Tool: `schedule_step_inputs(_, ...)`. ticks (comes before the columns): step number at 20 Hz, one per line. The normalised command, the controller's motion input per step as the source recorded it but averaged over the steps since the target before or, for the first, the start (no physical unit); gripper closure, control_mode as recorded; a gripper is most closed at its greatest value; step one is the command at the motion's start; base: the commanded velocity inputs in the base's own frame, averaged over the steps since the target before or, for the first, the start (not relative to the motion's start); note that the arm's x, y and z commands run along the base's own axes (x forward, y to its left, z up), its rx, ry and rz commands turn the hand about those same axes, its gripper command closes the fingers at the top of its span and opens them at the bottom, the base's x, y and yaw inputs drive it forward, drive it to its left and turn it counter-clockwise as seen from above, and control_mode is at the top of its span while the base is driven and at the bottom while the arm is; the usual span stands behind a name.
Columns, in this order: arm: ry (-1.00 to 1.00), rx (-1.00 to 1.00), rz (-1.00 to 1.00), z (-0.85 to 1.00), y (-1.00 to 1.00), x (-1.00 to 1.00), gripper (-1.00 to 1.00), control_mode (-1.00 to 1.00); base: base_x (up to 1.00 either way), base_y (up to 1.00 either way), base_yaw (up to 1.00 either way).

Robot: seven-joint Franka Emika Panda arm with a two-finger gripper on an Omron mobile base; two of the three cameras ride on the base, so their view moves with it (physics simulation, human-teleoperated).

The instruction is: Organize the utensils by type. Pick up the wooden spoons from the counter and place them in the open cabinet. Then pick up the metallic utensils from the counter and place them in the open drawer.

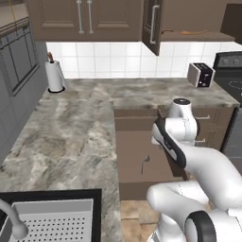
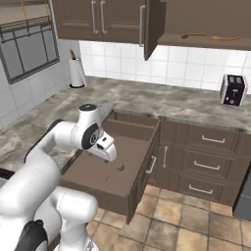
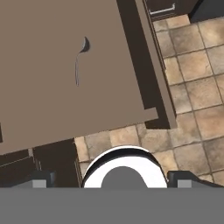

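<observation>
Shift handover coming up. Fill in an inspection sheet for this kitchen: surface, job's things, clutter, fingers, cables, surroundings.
Surface: counter, veined stone, L-shaped.
Job's things: grey spoon lying flat in the open drawer; two wooden spoons on the shelf of the open cabinet.
Clutter: toaster and paper towel roll on the counter by the wall.
Fingers: gripper open, holding nothing, above the drawer's front edge and floor.
Cables: nothing seen.
Surroundings: sink, window, tiled floor, stove.
</observation>
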Motion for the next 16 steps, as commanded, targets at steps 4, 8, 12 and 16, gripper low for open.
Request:
schedule_step_inputs(4,0.0,0.0,0.0,0.0,0.0,0.0,-1.0,1.0,-0.64,-0.38,-0.09)
schedule_step_inputs(8,0.0,0.0,0.0,0.0,0.0,0.0,-1.0,1.0,-0.57,-0.54,0.11)
schedule_step_inputs(12,0.0,0.0,0.0,0.0,0.0,0.0,-1.0,1.0,-0.55,-0.46,0.6)
schedule_step_inputs(16,0.0,0.0,0.0,0.0,0.0,0.0,-1.0,1.0,-0.46,-0.28,1.0)
